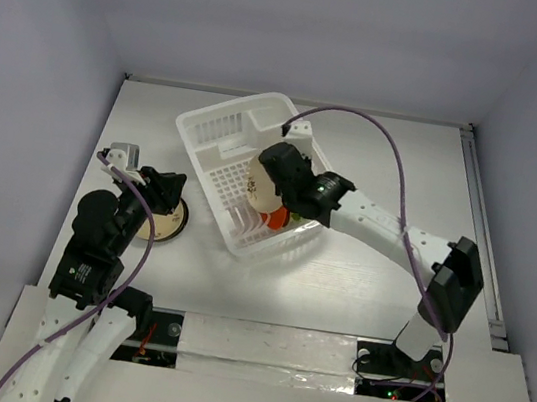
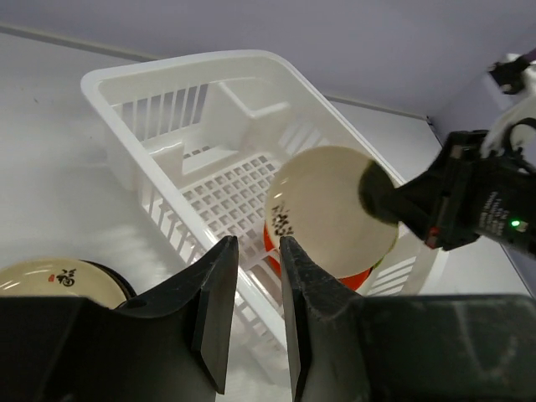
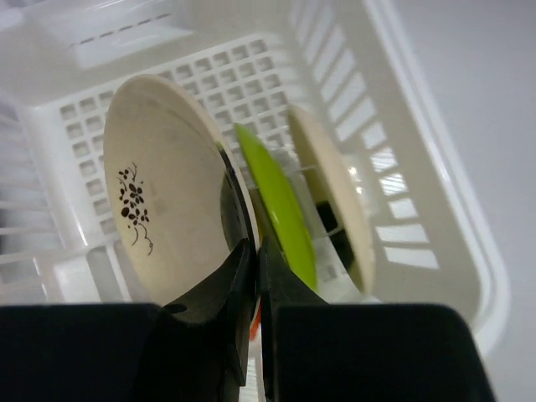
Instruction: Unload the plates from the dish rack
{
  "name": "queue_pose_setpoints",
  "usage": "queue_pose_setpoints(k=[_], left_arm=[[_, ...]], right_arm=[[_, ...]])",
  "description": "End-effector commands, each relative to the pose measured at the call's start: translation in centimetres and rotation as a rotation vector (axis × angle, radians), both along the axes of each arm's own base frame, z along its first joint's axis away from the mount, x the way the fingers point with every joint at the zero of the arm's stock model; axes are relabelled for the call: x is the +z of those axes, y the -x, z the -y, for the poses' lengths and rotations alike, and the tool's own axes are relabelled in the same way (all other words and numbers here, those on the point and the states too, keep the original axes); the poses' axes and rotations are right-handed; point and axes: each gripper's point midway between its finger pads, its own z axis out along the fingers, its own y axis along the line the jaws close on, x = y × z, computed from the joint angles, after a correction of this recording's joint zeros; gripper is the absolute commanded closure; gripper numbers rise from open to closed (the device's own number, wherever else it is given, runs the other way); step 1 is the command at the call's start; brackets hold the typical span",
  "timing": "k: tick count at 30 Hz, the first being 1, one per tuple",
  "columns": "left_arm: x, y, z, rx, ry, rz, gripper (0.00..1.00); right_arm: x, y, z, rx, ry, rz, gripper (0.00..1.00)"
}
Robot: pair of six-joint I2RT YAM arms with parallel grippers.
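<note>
The white dish rack stands at the table's middle, also in the left wrist view and the right wrist view. My right gripper reaches into it and is shut on the rim of a cream plate with a black flower mark, which stands on edge. Behind it stand a yellow-green plate and a pale cream-tan plate. An orange-red plate shows under the cream one. My left gripper is slightly open and empty, left of the rack.
A cream plate with a black mark lies on a dark plate on the table at the left, just under my left gripper. The right arm's purple cable arcs over the rack's right side.
</note>
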Motion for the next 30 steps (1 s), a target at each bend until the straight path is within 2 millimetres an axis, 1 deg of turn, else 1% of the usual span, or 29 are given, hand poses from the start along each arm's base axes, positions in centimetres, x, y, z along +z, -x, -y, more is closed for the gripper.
queue_pose_setpoints(k=[1,2,4,5,7,8,9,10,11,12,13,15,16,17,19,21,22,24,26,27,29,30], left_arm=[[1.9,-0.2,0.3,-0.013,0.011,0.057,0.76],[1.9,-0.2,0.2,-0.009,0.012,0.055,0.76],[1.6,-0.4,0.2,-0.003,0.01,0.043,0.75],[1.2,-0.7,0.2,0.0,0.008,0.028,0.74],[0.5,-1.0,0.4,-0.004,0.006,0.001,0.72],[-0.1,-1.4,0.5,-0.005,0.005,-0.027,0.72],[-0.4,-1.5,0.7,-0.011,0.006,-0.042,0.71],[-0.7,-1.7,0.7,-0.012,0.006,-0.053,0.7],[-1.0,-1.9,0.9,-0.016,0.007,-0.07,0.69],[-1.1,-2.0,1.0,-0.017,0.011,-0.076,0.67],[-1.3,-2.1,1.0,-0.015,0.01,-0.083,0.66],[-1.4,-2.2,0.9,-0.011,0.009,-0.086,0.64],[-1.4,-2.3,0.8,-0.005,0.007,-0.086,0.63],[-1.3,-2.4,0.8,-0.003,0.005,-0.087,0.62],[-1.3,-2.5,0.8,-0.001,0.002,-0.087,0.61],[-1.2,-2.5,0.8,-0.003,0.0,-0.083,0.61],[-1.2,-2.5,0.8,-0.003,-0.001,-0.08,0.6],[-0.7,-2.3,0.7,-0.002,0.0,-0.06,0.6],[-0.3,-2.1,0.3,0.01,0.003,-0.038,0.59],[-0.1,-2.0,0.2,0.015,0.004,-0.029,0.58],[0.4,-1.7,-0.1,0.025,0.009,-0.008,0.58],[0.7,-1.6,-0.1,0.022,0.012,0.001,0.58]], right_arm=[[2.1,-1.3,7.2,-0.21,0.069,0.093,1.0],[1.1,-1.2,8.3,-0.226,0.092,0.078,1.0],[0.6,-1.4,9.9,-0.258,0.098,0.064,1.0],[-0.4,-1.5,11.2,-0.281,0.119,0.046,1.0],[-0.4,-1.3,12.6,-0.311,0.12,0.047,1.0],[-0.5,-1.3,13.5,-0.33,0.12,0.046,1.0],[-1.1,-1.0,14.4,-0.34,0.133,0.036,1.0],[-0.6,-0.8,15.2,-0.353,0.116,0.045,1.0],[-0.6,-0.7,15.9,-0.364,0.114,0.043,1.0],[-1.1,-0.5,17.1,-0.385,0.128,0.037,1.0],[-0.4,-0.2,18.0,-0.401,0.114,0.05,1.0],[-0.1,0.3,19.3,-0.422,0.111,0.054,1.0],[-0.4,0.7,20.1,-0.433,0.123,0.048,1.0],[0.3,1.1,20.5,-0.436,0.107,0.063,1.0],[1.0,1.6,20.7,-0.439,0.081,0.065,1.0],[2.9,1.9,20.3,-0.408,0.012,0.091,1.0],[4.2,1.8,20.0,-0.395,-0.028,0.12,1.0],[7.7,1.9,19.8,-0.366,-0.106,0.183,1.0],[10.4,1.8,18.5,-0.315,-0.188,0.232,1.0],[12.4,1.7,18.2,-0.297,-0.241,0.272,1.0],[14.0,1.9,16.6,-0.24,-0.293,0.292,1.0],[14.9,2.1,15.3,-0.201,-0.328,0.3,1.0]])
